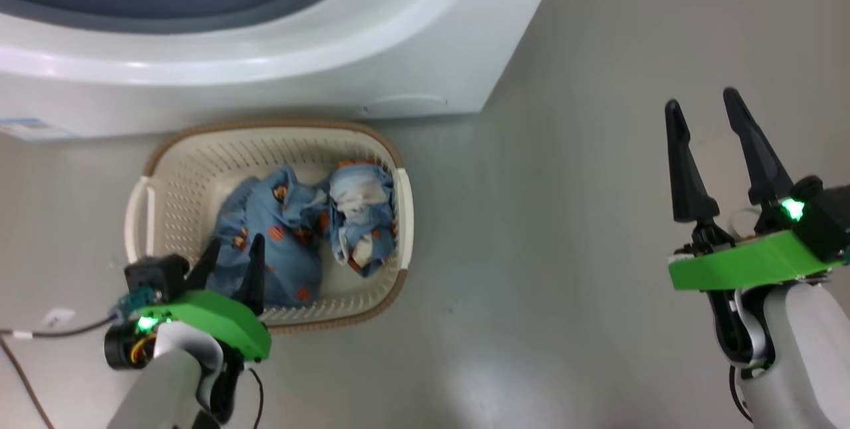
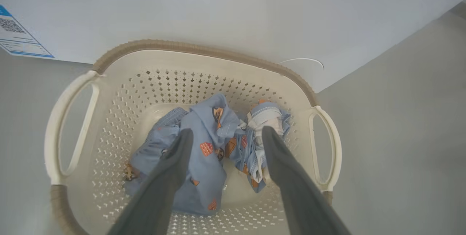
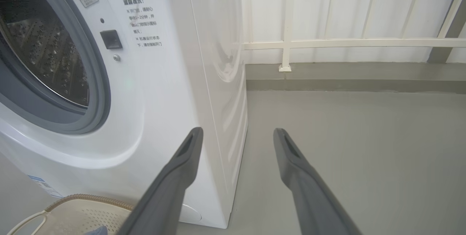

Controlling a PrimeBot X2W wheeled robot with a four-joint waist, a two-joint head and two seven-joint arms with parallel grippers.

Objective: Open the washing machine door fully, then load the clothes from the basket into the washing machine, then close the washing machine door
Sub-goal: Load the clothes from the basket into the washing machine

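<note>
**L hand nearer: clothes straight ahead**

Head: L hand (image 1: pixel 236 246), spread and empty, is seen over the near rim of basket (image 1: pixel 265 125); clothes (image 1: pixel 285 243) lie inside. R hand (image 1: pixel 701 102), spread and empty, is held well apart over floor (image 1: pixel 531 250).
L wrist: clothes are framed between the tips, below.
R wrist: washing machine (image 3: pixel 164 82) lies to the left, drum (image 3: pixel 43 46) uncovered.

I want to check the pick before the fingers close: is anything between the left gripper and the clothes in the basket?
Nothing visible. The left gripper is open, pointing straight at the clothes, which lie uncovered in the basket; its brown rim runs around them, clear of the approach.
</note>
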